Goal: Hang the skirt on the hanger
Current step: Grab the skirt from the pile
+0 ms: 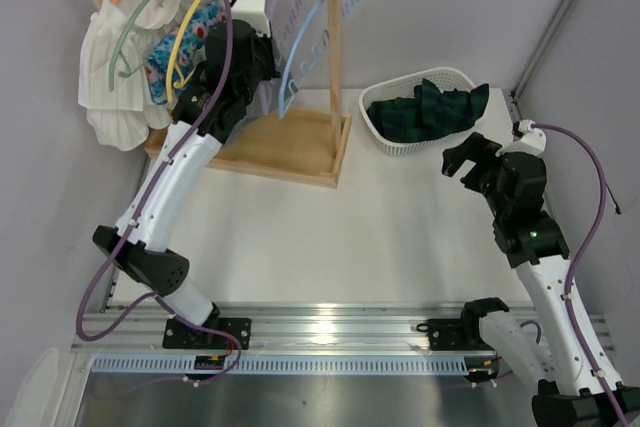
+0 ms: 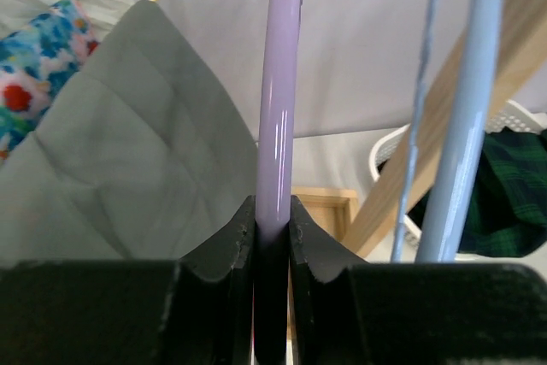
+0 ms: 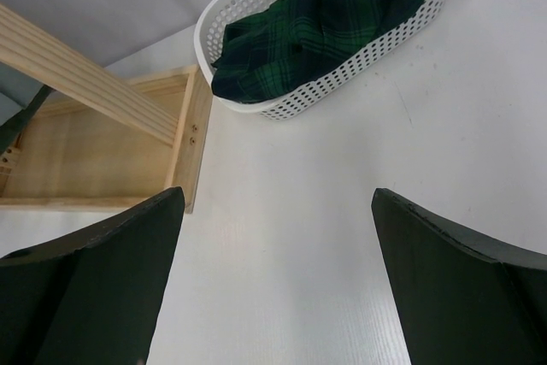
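Observation:
The skirt [image 1: 428,107] is dark green plaid and lies bunched in a white basket [image 1: 400,142] at the back right; it also shows in the right wrist view [image 3: 325,14]. My left gripper [image 1: 266,47] is up at the wooden rack, shut on the lilac bar of a hanger [image 2: 280,108], which runs upright between its jaws [image 2: 273,211]. My right gripper [image 1: 468,155] is open and empty, above the bare table just in front of the basket [image 3: 342,83], with its jaws [image 3: 278,203] spread wide.
The wooden rack [image 1: 300,152] stands at the back left, with its base also in the right wrist view [image 3: 102,151]. It carries yellow [image 1: 205,7], green and light blue [image 1: 300,57] hangers. White [image 1: 110,77] and floral garments hang at its left end.

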You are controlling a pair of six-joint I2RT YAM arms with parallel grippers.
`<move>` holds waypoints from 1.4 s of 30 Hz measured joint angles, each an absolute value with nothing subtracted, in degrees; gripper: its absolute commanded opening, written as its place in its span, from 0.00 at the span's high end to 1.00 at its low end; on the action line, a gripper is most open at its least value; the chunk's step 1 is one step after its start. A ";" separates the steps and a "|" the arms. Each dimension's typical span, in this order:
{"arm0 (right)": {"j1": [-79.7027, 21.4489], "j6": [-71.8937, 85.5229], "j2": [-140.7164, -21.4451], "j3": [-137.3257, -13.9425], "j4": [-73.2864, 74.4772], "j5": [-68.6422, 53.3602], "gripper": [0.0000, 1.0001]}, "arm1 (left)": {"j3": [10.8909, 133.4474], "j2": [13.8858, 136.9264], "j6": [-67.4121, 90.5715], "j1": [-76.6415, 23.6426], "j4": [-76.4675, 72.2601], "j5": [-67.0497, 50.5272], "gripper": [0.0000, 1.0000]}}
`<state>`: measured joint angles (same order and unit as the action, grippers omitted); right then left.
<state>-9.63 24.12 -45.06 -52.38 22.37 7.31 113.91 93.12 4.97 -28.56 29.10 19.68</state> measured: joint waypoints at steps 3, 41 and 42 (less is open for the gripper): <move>-9.63 24.69 -44.80 -52.38 22.41 7.29 0.01 | 113.91 93.12 4.21 -27.03 29.58 19.75 0.80; 2.59 26.61 -103.00 -80.42 7.35 -0.49 0.02 | 82.17 51.86 8.10 -34.98 28.29 -5.91 0.11; 2.24 26.17 -105.62 -83.70 8.29 -0.38 0.02 | 79.05 51.22 8.78 -35.88 28.53 -6.15 0.11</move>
